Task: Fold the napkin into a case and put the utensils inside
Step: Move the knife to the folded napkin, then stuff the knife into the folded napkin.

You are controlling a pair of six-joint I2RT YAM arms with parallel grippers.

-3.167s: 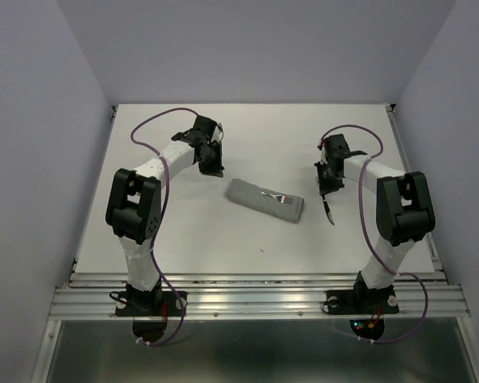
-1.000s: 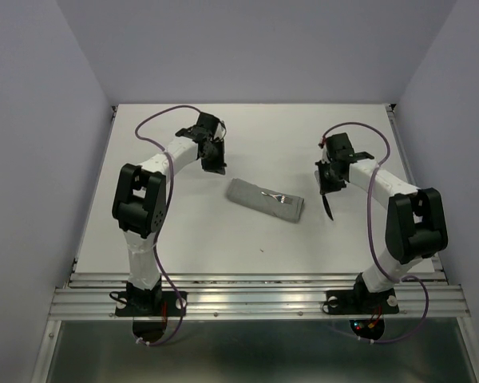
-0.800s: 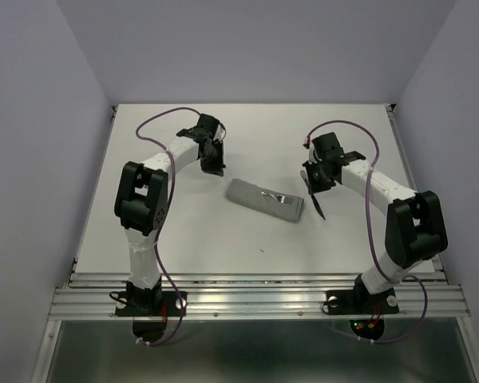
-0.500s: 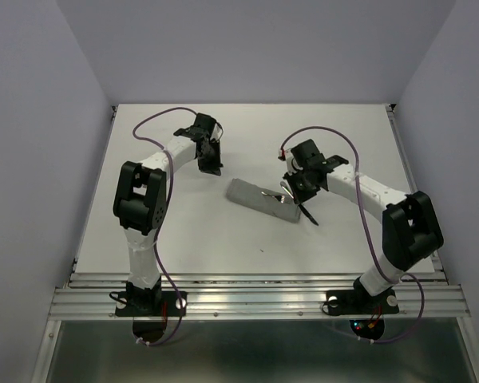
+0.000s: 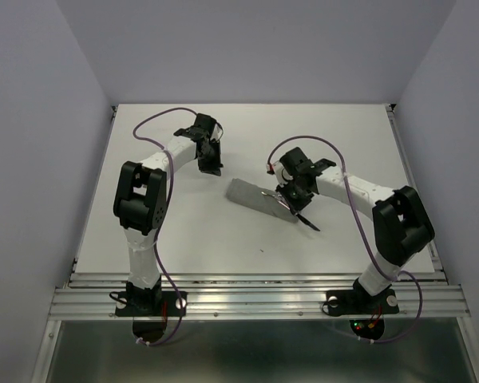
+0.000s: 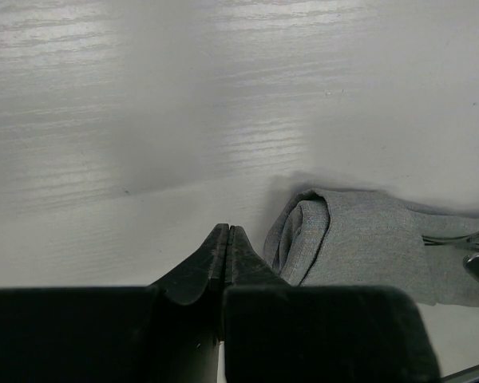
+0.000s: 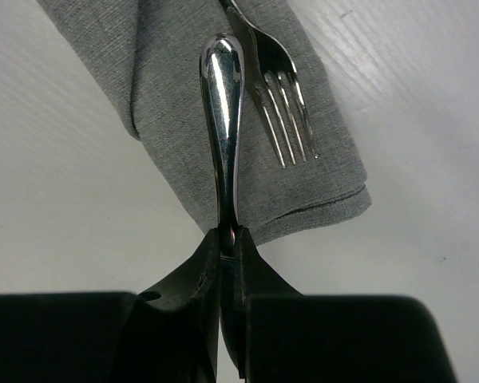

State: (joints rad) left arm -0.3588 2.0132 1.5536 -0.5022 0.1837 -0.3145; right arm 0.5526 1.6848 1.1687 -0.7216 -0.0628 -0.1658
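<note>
A: What has been moved since the earlier view?

B: The right gripper [image 5: 290,194] has been swung left from the right side of the table [image 5: 184,231]. The knife [image 7: 222,88] pinched in it has been brought over the near-right end of the case [image 5: 251,199]. The left arm has hardly been shifted.

A: How is the knife held?

B: It is clamped about mid-length between jaws closed tight on it. The rounded handle end is pointed forward above the grey cloth. The other end is seen sticking out toward the near right in the top view. Whether the cloth is touched cannot be told.

A: And the fork?

B: The fork [image 7: 275,104] is laid on the case, its tines just beside the knife's handle end. In the left wrist view its handle is seen passing under a fold edge.

A: Where is the case placed?

B: It is laid mid-table as a narrow folded strip, slanted from far left to near right.

A: And the other arm?

B: The left gripper [image 5: 210,163] is held to the far left of the case, apart from it. Its jaws are pressed together and nothing is held. The case's rolled left end is seen just ahead of its tips, to the right.
</note>
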